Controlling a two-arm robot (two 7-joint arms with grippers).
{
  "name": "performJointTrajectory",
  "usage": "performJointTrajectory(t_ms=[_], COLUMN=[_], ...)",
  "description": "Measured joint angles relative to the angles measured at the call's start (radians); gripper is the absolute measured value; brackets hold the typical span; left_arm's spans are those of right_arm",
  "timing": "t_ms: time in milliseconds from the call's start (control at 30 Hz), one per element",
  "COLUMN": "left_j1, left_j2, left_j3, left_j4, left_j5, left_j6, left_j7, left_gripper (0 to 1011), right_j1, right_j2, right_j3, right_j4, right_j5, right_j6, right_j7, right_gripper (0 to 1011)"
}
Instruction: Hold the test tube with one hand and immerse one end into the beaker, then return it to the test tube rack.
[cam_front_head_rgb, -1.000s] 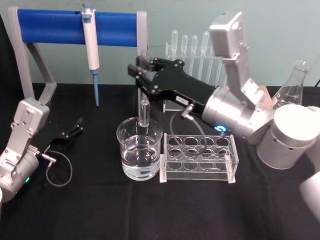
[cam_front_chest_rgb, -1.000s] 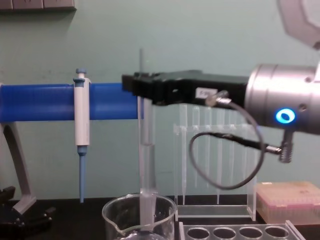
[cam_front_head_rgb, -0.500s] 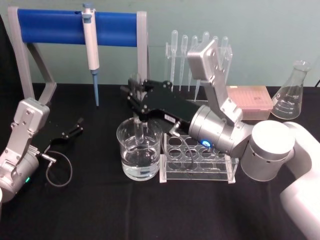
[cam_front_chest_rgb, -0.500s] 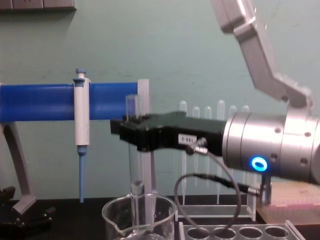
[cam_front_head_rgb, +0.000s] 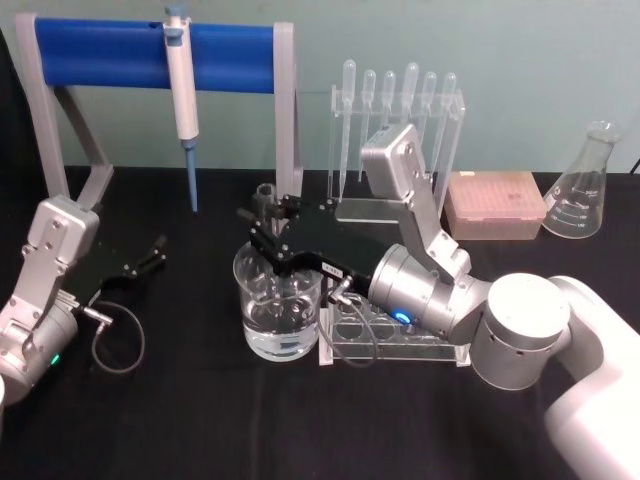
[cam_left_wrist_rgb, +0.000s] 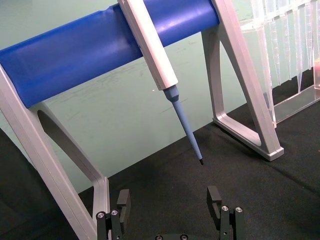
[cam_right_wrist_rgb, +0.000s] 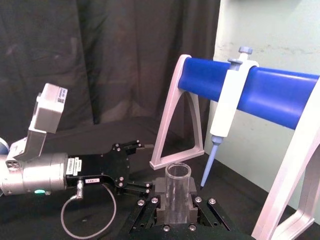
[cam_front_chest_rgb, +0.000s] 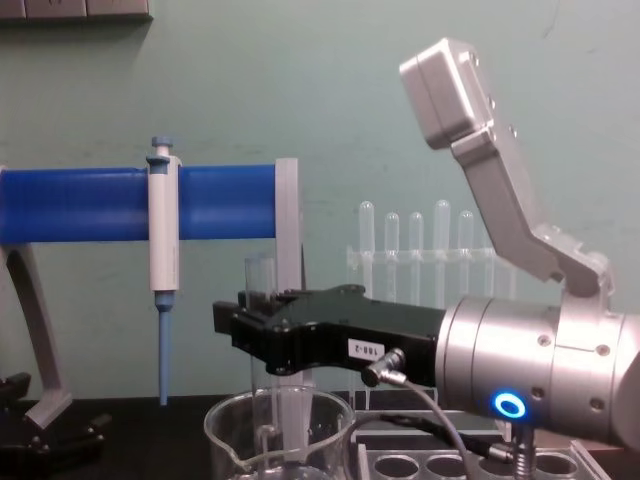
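One arm is at work: the right gripper, black, flat and two-fingered on a thick silver wrist, is seen clamped on the upper part of the wide clear glass test tube, which is held upright with its plain rim standing just above the fingers. Directly below the gripper the tube's lower length is taken inside the wide clear glass beaker, and its round end appears to be in the clear liquid, though the exact depth cannot be told. The dip is judged to be nearly or fully made. It is best finished by a straight vertical descent, stopped short of the beaker's floor so that glass is not knocked on glass, with the tube kept off the rolled rim. For the way out, a plain lift is called for until the round end is above that rim. Just behind the gripper the grey upright leg of the blue-barred stand is close, so little room is left that way. The clear rack with round holes lies just beside the beaker, under the wrist on the gripper's right. Well away on its other side, the left gripper is parked low over the black table with its fingers apart.
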Motion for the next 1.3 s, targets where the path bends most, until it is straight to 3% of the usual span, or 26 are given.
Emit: performJointTrajectory(t_ms=[500,1300], left_j1=[0.0,0.0], left_j2=[0.0,0.0], left_j3=[0.0,0.0], left_j4=[0.0,0.0], left_j5=[0.0,0.0], left_j6=[0.0,0.0], left_j7=[0.0,0.0], left_gripper=[1000,1000], right_j1=[-0.024,-0.023], right_j2=[-0.005,-0.004], right_j3=[0.021,0.019], right_j4=[0.008,0.006], right_j5=[-0.015,-0.014], right_j6=[-0.007,-0.005], right_j7=[0.0,0.0], right_gripper=[226,226])
